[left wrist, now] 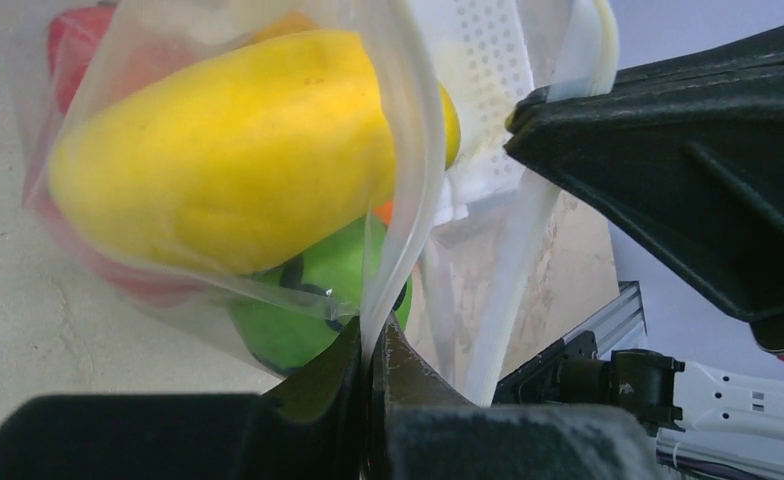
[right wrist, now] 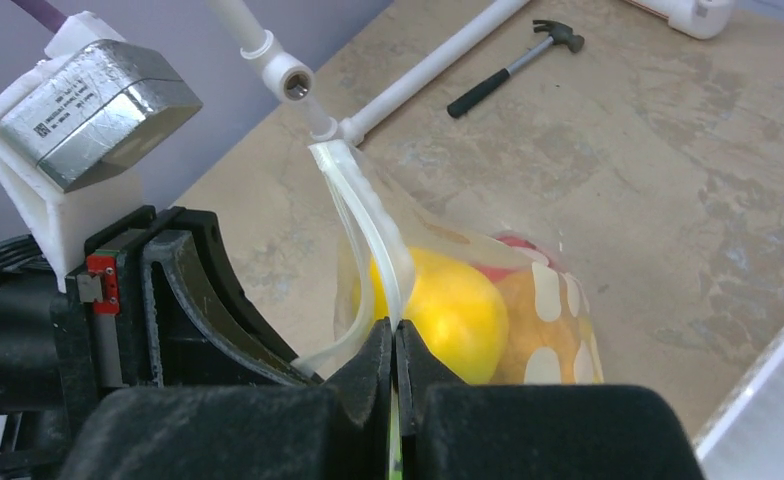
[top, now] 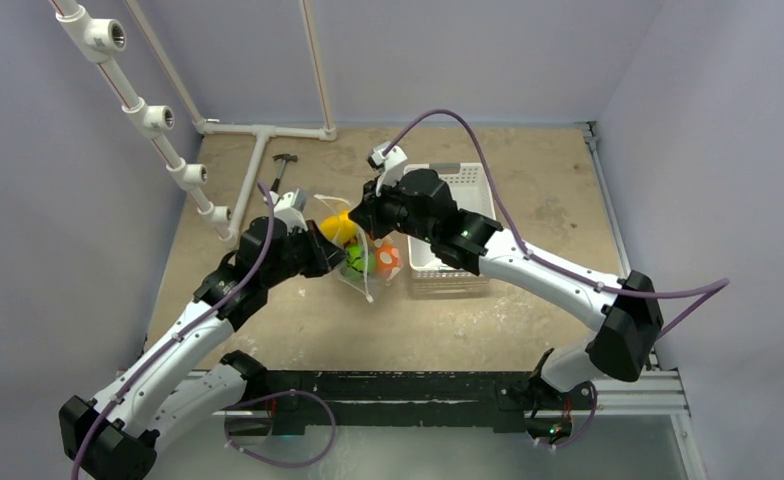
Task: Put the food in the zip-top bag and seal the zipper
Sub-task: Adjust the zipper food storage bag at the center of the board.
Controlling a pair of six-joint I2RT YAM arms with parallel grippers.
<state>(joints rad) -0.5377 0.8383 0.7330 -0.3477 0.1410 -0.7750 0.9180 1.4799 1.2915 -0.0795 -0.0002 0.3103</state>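
Zip-top bag (top: 364,272) plastic is what both of your grippers are pinching. In the left wrist view, your left gripper (left wrist: 373,338) is pressing its fingers together on the bag's thick clear edge, the zipper (left wrist: 423,150), which is rising from the fingertips in a curve. In the right wrist view, your right gripper (right wrist: 395,338) is likewise clamping its fingers tight on the zipper (right wrist: 366,225), and the strip is running up and away from them toward the far side of the table. Whether the strip is pressed closed along its length, you cannot tell. Just beyond the fingers the food is sitting inside the bag: a large yellow fruit (left wrist: 228,170) is filling most of the left wrist view, a green fruit (left wrist: 303,310) is lying under it, a red fruit (left wrist: 78,40) is showing behind it and a sliver of orange fruit (left wrist: 383,211) is peeking beside it. From above, the bag is hanging between the two grippers near the middle of the table (top: 528,300); whether its bottom is touching the surface is unclear. A white slotted basket (top: 468,190) is standing just to the bag's right, under your right arm. Farther back, a hammer (top: 281,170) is lying beside a white pipe frame (top: 258,160).
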